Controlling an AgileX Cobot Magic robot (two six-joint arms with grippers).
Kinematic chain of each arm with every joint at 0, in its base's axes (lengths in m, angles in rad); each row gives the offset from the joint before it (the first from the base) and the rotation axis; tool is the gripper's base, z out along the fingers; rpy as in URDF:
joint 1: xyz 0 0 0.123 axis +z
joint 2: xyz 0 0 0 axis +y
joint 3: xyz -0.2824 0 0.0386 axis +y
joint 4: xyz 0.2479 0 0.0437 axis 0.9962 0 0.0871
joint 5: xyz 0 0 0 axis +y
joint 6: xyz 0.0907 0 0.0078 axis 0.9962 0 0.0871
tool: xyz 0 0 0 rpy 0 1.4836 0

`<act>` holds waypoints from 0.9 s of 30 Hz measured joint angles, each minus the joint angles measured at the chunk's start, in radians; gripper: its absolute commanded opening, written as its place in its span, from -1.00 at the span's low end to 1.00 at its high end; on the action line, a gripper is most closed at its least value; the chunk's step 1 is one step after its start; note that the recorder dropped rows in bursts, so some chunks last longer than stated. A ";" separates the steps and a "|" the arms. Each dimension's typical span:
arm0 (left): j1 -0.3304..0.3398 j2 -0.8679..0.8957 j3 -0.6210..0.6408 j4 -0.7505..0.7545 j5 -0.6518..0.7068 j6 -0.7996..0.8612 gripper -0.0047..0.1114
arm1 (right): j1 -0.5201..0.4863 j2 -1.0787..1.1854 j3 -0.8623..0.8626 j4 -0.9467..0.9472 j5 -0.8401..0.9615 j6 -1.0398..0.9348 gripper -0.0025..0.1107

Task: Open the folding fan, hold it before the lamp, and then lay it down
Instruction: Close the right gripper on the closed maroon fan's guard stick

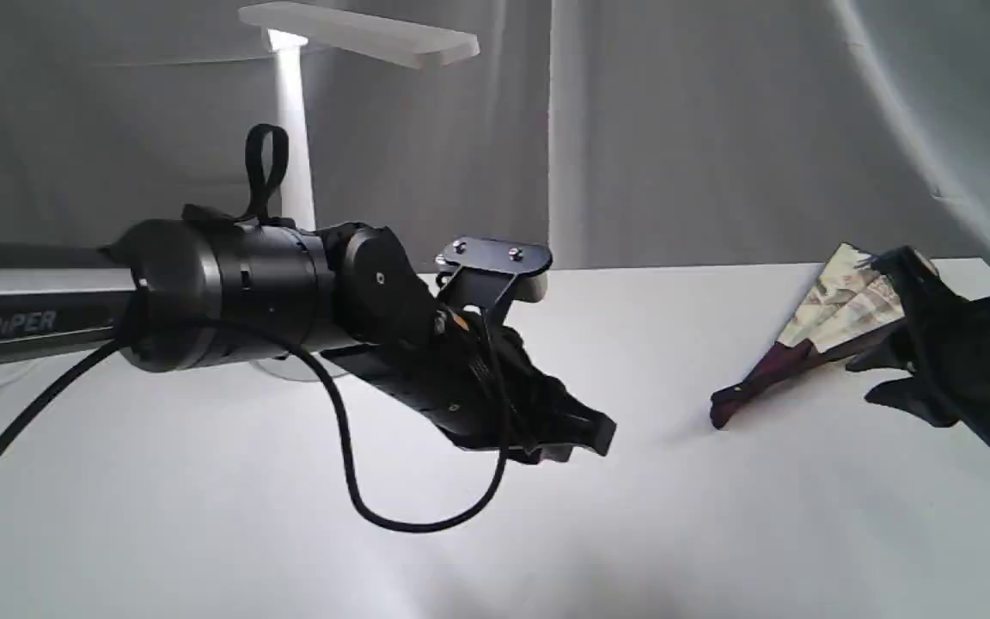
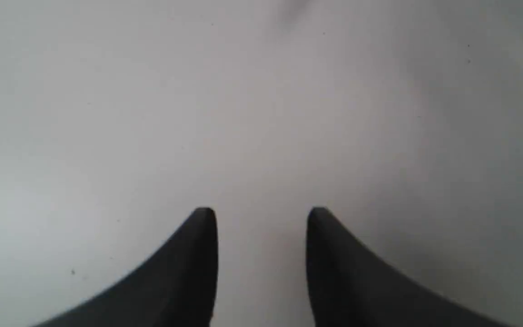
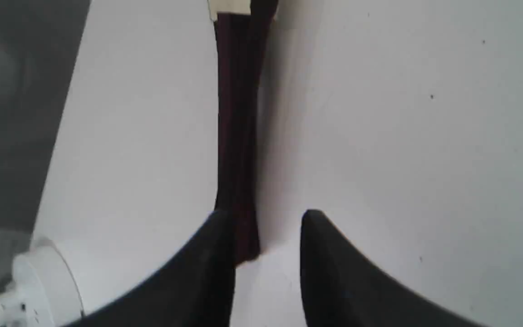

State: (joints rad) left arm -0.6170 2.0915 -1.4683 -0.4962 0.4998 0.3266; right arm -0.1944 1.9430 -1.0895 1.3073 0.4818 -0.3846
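Right end effector (image 3: pixel 266 213) is spread, partly opened folding fan (image 3: pixel 239 113) just beside one of my fingers, left end effector (image 2: pixel 261 210) spread too over the tabletop (image 2: pixel 152 113).

The exterior view is softly and evenly lit. At eleven o'clock the lamp (image 1: pixel 293 146) glows brightest where stem meets head, washing out detail there. The white table (image 1: pixel 675 533) is bright, with a faint grey shadow at six o'clock. Both wrist views are blurred. The left gripper (image 2: pixel 261 213) has smeared outlines, and the folding fan (image 3: pixel 239 136) throws a soft shadow alongside itself.
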 measured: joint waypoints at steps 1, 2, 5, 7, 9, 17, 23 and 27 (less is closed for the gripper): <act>0.000 0.003 -0.002 0.000 0.002 -0.002 -0.32 | -0.004 0.017 0.000 0.077 0.006 -0.064 -0.48; 0.000 0.007 -0.002 0.000 0.004 -0.002 -0.32 | -0.009 0.031 0.000 0.141 0.013 -0.113 -0.42; 0.002 0.009 -0.002 0.000 0.014 -0.020 -0.32 | -0.017 0.082 0.000 0.337 0.047 -0.272 -0.27; 0.006 0.009 -0.002 -0.002 0.019 -0.027 -0.32 | -0.020 0.119 -0.015 0.391 0.059 -0.339 -0.22; 0.011 0.009 -0.002 -0.002 0.022 -0.029 -0.32 | -0.020 0.151 -0.038 0.413 0.067 -0.370 -0.21; 0.018 0.009 -0.002 -0.002 0.027 -0.031 -0.32 | -0.020 0.238 -0.186 0.431 0.053 -0.391 -0.21; 0.018 0.009 -0.002 -0.002 0.028 -0.034 -0.32 | -0.025 0.281 -0.232 0.437 0.041 -0.380 -0.21; 0.018 0.009 -0.002 -0.002 0.028 -0.034 -0.32 | -0.025 0.299 -0.232 0.437 0.025 -0.355 -0.21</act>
State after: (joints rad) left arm -0.5990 2.1004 -1.4705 -0.4984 0.5277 0.2924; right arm -0.2196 2.2424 -1.3216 1.7445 0.5073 -0.7397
